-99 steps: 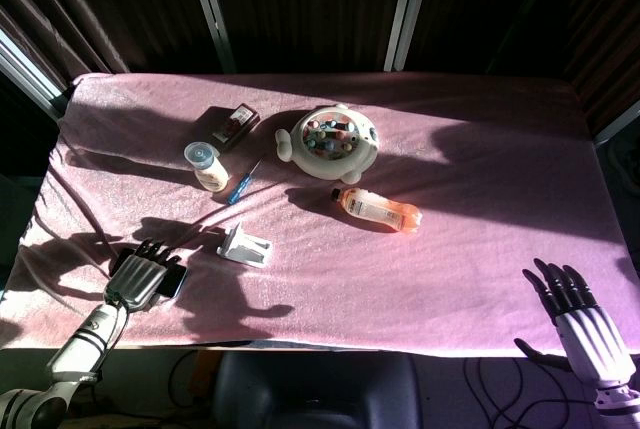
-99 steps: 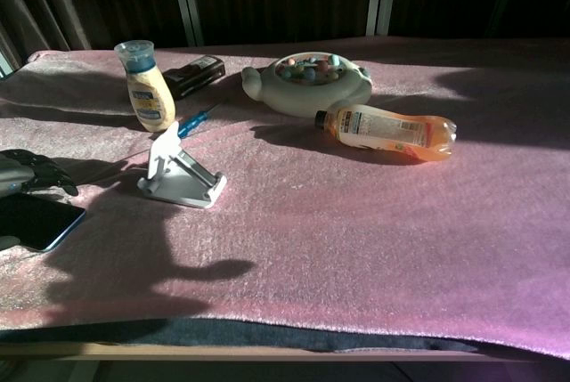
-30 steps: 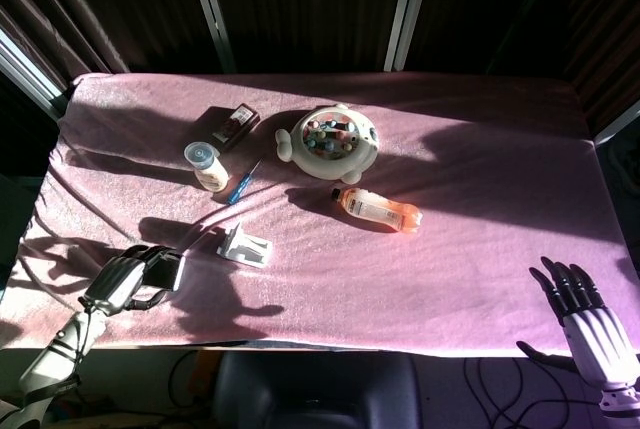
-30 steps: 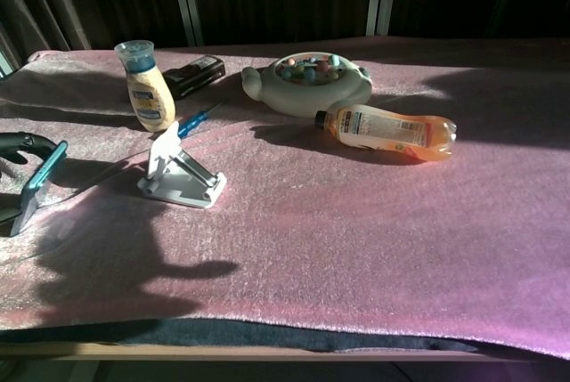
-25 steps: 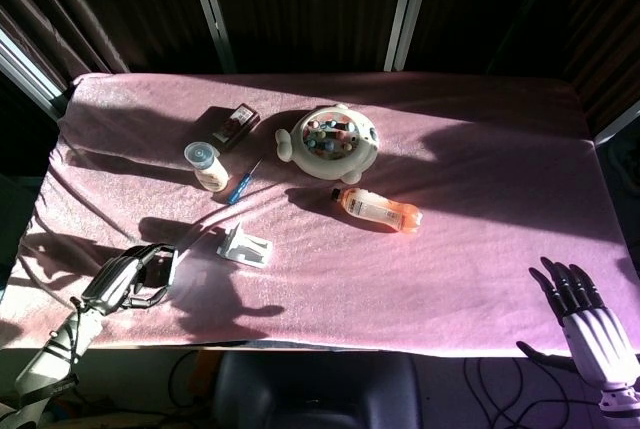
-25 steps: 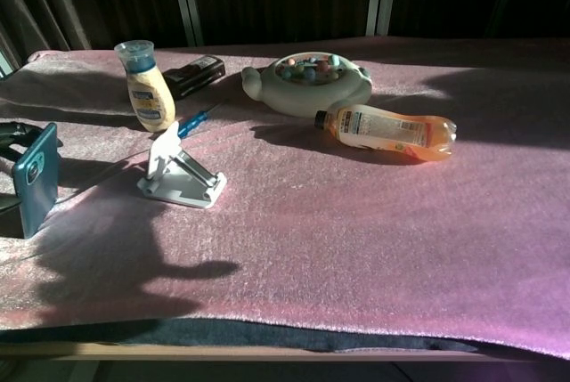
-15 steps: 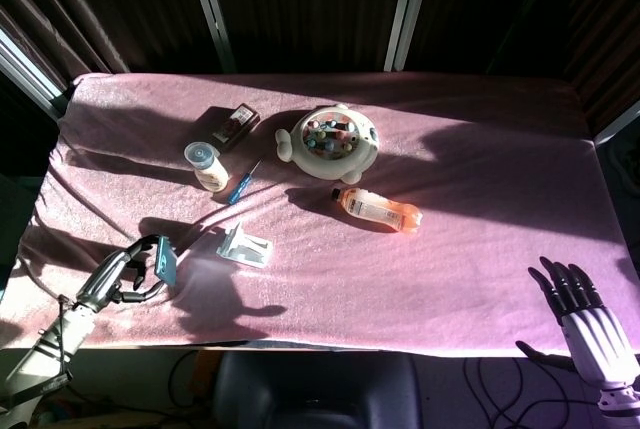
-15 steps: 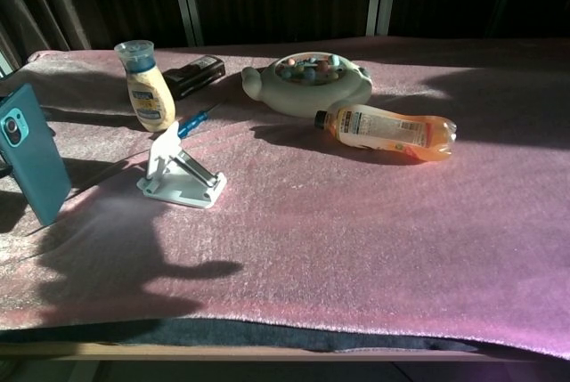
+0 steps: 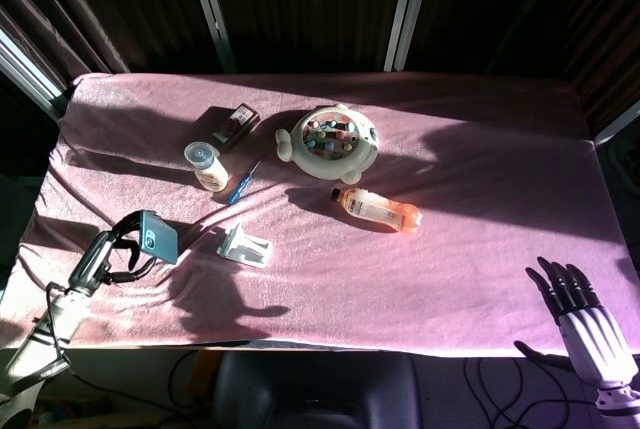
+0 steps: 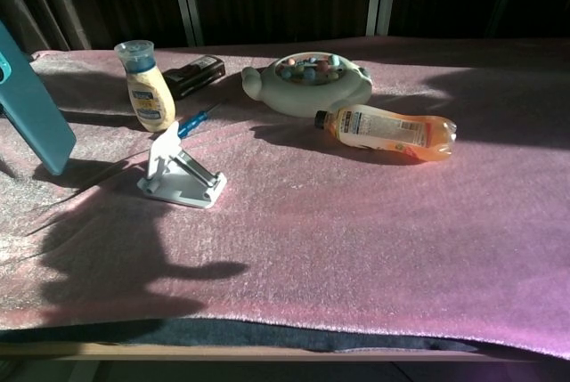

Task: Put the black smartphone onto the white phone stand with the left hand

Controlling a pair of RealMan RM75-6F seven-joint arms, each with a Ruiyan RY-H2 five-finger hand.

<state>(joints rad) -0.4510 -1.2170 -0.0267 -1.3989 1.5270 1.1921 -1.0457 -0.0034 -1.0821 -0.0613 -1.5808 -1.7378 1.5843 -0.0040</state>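
My left hand (image 9: pixel 108 252) grips the smartphone (image 9: pixel 158 236), lifted above the cloth at the table's front left, its teal back with a camera showing. In the chest view only the smartphone (image 10: pixel 34 110) shows at the left edge, tilted and raised; the hand itself is out of that frame. The white phone stand (image 9: pixel 243 245) sits on the cloth just right of the phone, and shows again as the stand (image 10: pixel 180 174) in the chest view. My right hand (image 9: pixel 585 328) hangs open off the table's front right corner, holding nothing.
Behind the stand are a sauce bottle (image 9: pixel 206 165), a blue screwdriver (image 9: pixel 243 182), a dark box (image 9: pixel 229 125), a round white toy bowl (image 9: pixel 329 139) and a lying orange drink bottle (image 9: pixel 378 210). The pink cloth (image 9: pixel 480 199) covers the table.
The left hand has picked the phone up off the cloth, turned it upright and raised it, moving it up and toward the stand. The right hand stayed put.
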